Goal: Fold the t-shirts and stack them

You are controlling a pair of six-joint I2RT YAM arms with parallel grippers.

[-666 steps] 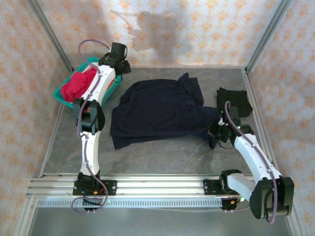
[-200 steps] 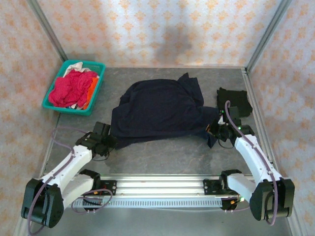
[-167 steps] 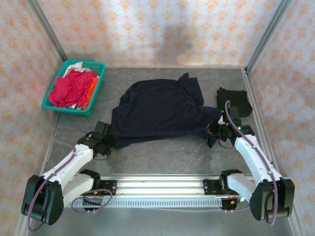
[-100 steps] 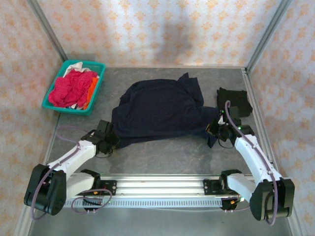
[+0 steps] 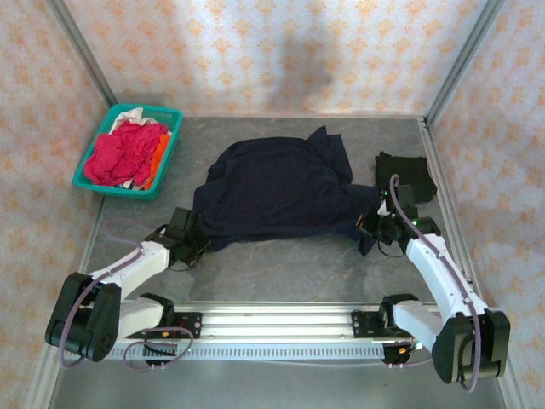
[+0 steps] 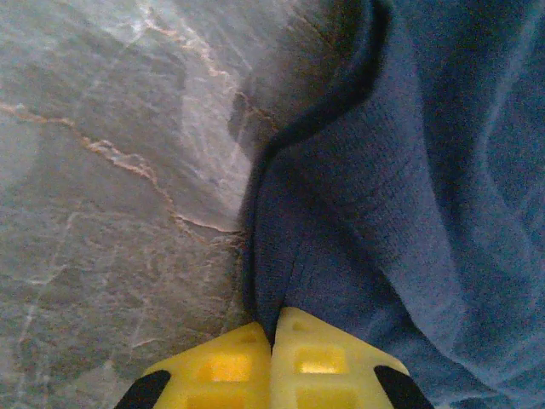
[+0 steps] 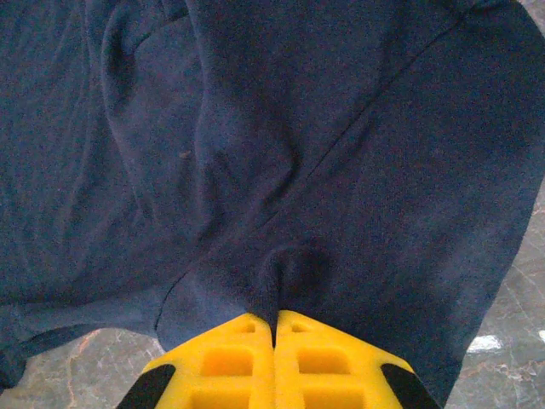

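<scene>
Your left gripper (image 6: 272, 322) and right gripper (image 7: 274, 320) each pinch the navy t-shirt (image 5: 272, 187). It is not folded yet. Other shirts (image 5: 123, 153) wait.

Left hand (image 5: 189, 243) moved from basket (image 5: 115, 191) to pinch the navy t-shirt (image 5: 272, 187).

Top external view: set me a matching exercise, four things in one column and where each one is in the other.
Things:
1. large dark navy cloth t-shirt
2. small black cloth t-shirt
3. magenta-red cloth shirt
4. left gripper

Places:
A. inside the teal plastic basket, far left
B. folded flat at the far right of the grey table
C. spread across the middle of the table
D. shut on the navy t-shirt's near-left edge

Pairs: 1-C, 2-B, 3-A, 4-D
</scene>
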